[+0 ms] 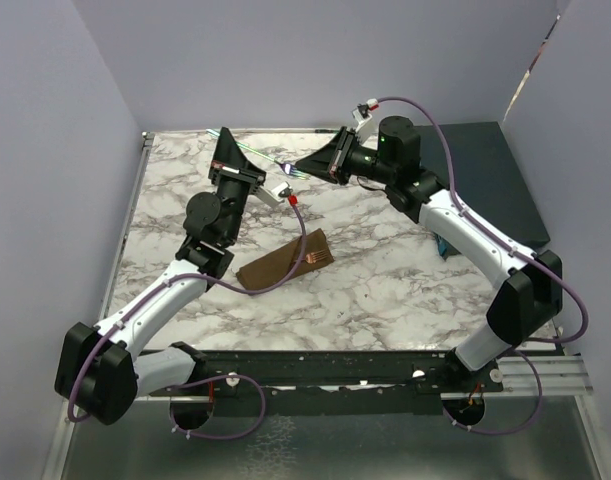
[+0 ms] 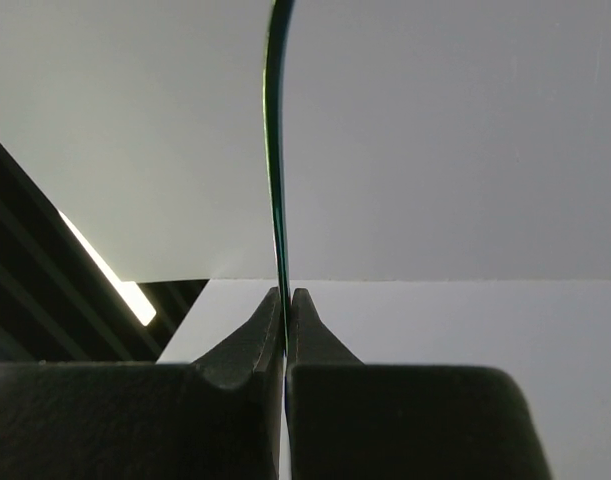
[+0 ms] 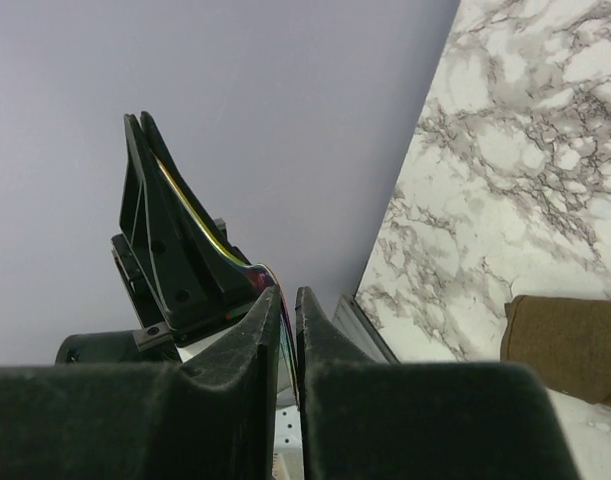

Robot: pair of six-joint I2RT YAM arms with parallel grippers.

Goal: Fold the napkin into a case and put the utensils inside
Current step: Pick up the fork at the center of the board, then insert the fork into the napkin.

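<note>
Closest to the lens, the left hand (image 2: 286,298) is pinched shut on the fork (image 2: 274,150), whose thin edge rises from between its fingertips and bows slightly to one side. The right hand (image 3: 288,300) faces it from the opposite side. Its jaws stand nearly together with the fork's rainbow-tinted end between them. A sliver of gap shows, and I cannot tell whether the pads press on the metal or only flank it. So the fork hangs in the air, bridging the two hands, above the far part of the surface (image 1: 385,290).

The napkin (image 1: 285,262) lies flat on that surface below the hands, on the side toward the arm bases and well apart from both. It is folded into a narrow brown oblong; which end is open is too small to tell.

My reading is that the fork is being handed over or re-gripped. It looks light, stiff and thin, with a polished finish that is probably slippery. A hold across its flat faces near the handle end should stop it twisting and leave the tines free to lead into the cloth. The napkin is soft and will likely slide or bunch when the fork pushes in — so the other hand may need to pin it near the mouth
</note>
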